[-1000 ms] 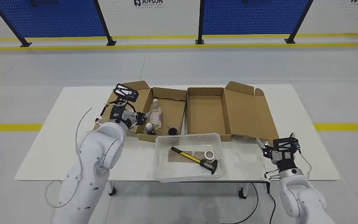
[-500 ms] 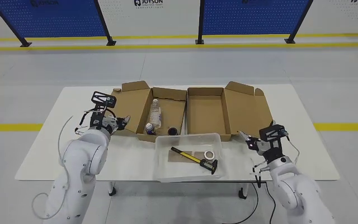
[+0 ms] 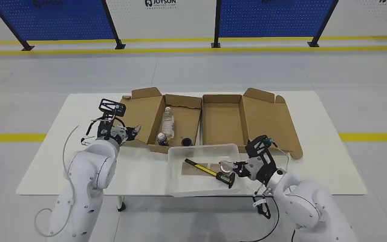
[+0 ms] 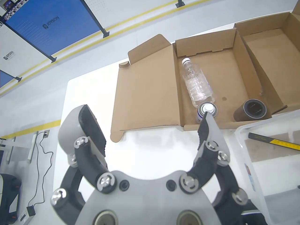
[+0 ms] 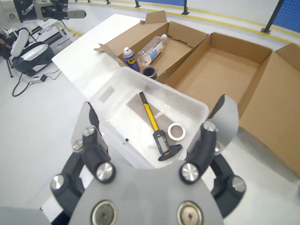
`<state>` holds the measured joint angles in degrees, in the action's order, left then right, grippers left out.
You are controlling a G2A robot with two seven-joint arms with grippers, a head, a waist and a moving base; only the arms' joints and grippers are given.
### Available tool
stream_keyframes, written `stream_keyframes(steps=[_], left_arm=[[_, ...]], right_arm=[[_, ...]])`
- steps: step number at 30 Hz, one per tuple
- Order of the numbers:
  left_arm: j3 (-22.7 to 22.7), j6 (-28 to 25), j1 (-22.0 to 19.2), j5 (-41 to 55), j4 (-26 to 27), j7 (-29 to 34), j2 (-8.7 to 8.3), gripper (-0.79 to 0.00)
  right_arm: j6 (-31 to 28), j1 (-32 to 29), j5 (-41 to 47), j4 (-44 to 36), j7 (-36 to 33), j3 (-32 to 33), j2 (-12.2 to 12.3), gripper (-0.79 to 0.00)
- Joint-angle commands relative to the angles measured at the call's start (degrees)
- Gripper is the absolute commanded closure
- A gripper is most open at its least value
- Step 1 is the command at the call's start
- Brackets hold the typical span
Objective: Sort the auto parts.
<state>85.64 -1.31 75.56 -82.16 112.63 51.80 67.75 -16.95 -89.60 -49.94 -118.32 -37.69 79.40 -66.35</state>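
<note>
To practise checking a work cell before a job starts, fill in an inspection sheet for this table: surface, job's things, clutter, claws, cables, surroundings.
Surface: white table, carrying the left box, the right box and a clear bin.
Job's things: caliper and ring lie in the bin; bottle, can and cylinder are in the left box.
Clutter: nothing seen.
Claws: left claw open, over the table beside the left box's flap; right claw open, over the bin's end by the caliper.
Cables: floor cable beside the table.
Surroundings: blue and white panels, yellow floor lines.
</note>
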Motion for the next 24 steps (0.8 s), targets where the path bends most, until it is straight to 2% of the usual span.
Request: stream_keyframes(steps=[1,16,20,24], left_arm=[[0.0,0.0,0.0,0.0,0.0,0.0,0.0,-0.785],[0.0,0.0,0.0,0.0,0.0,0.0,0.0,-0.785],[0.0,0.0,0.0,0.0,0.0,0.0,0.0,-0.785],[0.0,0.0,0.0,0.0,0.0,0.0,0.0,-0.785]], right_arm=[[-1.2,-0.7,0.5,-0.2,-1.5,0.7,0.2,-0.785],[-1.5,-0.6,1.1,-0.7,-0.6,0.5,0.2,-0.785],[-1.3,3.2,-0.4,-0.3,-5.6,-1.4,0.3,-0.785],[4.5,9.8,-2.1,1.5,-16.4,-6.0,0.0,-0.785]])
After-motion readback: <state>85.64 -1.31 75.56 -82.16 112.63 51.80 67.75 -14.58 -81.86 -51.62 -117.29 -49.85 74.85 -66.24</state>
